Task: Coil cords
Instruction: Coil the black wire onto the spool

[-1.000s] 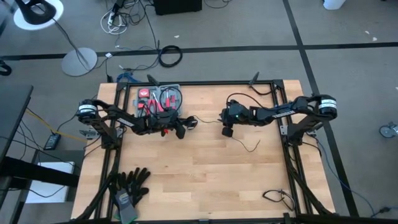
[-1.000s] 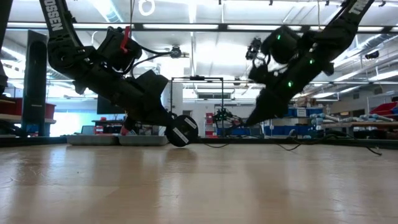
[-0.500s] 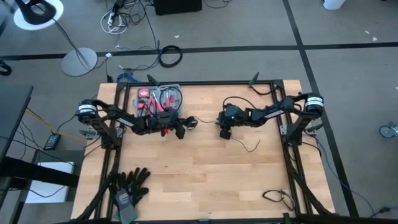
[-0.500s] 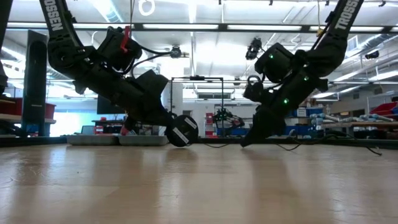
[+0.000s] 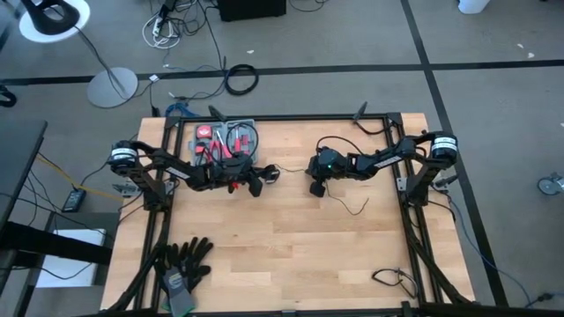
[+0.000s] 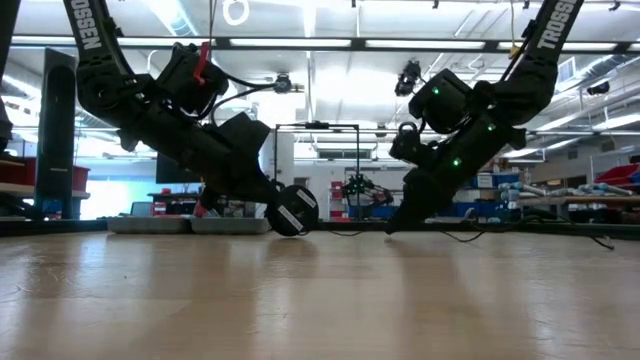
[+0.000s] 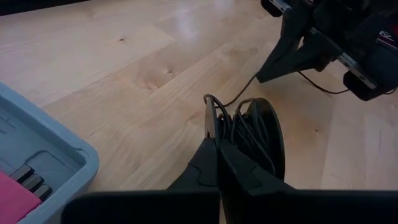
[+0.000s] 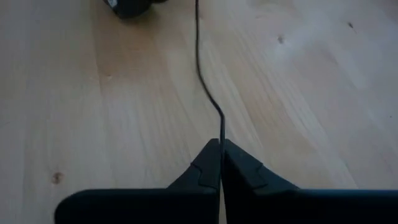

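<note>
Left hand (image 7: 216, 146) is clamped tight on the black puck (image 7: 255, 146), which stands on edge on the bench (image 5: 291, 255) just beside the grey tool tray (image 5: 226, 141) — several turns of cord (image 7: 239, 127) already sit bunched against it. Across the gap, the right hand (image 8: 221, 155) is pinched closed on the thin wire itself, low to the wood, the strand running straight from its tips toward the puck. A loose tail (image 5: 352, 206) curls on the bench near the right arm — not yet gathered. My read: partly wound, with that free length left to bring around. A pair of gloves (image 5: 182, 262) lies near the front edge.
</note>
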